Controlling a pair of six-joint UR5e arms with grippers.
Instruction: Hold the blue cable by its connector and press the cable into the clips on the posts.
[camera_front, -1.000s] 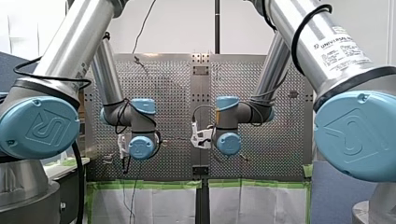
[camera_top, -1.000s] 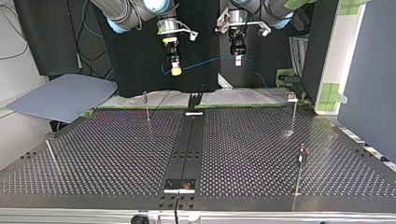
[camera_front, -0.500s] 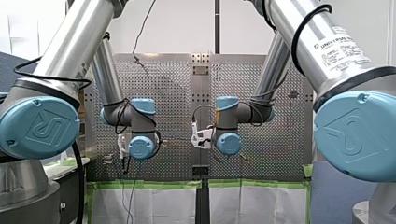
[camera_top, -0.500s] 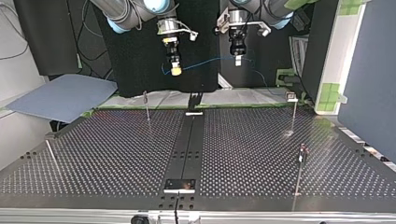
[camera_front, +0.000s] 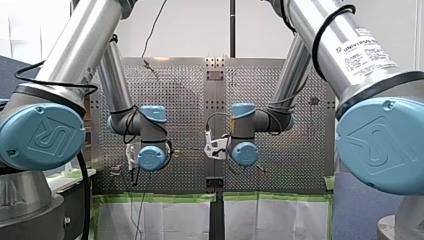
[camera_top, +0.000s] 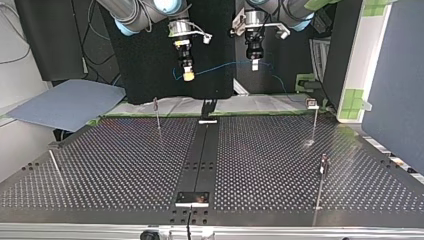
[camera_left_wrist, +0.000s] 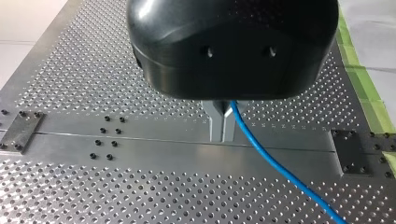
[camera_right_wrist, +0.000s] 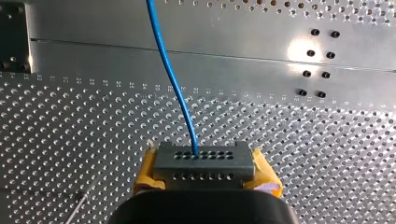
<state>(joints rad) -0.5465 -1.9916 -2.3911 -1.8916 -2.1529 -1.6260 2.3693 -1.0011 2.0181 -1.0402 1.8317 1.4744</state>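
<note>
Top view shows next to nothing changed over the last second. The right gripper and the left gripper hang where they hung, side by side, high above the table. The blue cable is strung between them in the same shallow sag. I judge this a pause — the cable is gathered up, but the carry down to the posts has not begun, so all the pressing is still to do.

In the right wrist view the yellow pads are clamped on the grey connector, and the cable leaves from one of its holes. In the left wrist view the metal fingers are together, pinching the cable, which runs out from between them. Below both lies the table's plain middle strip.

In the top view one post stands near each far corner of the table and another by its left edge, and one nearer the front, right of the middle. The cable is well apart from all but the far right one, and the clips at their tops look empty.

In the front view a label on the right arm reads "UNIVERSAL ROBOTS" — the finer lines under it are too small to read. The blue joint caps bear an embossed UR mark.
</note>
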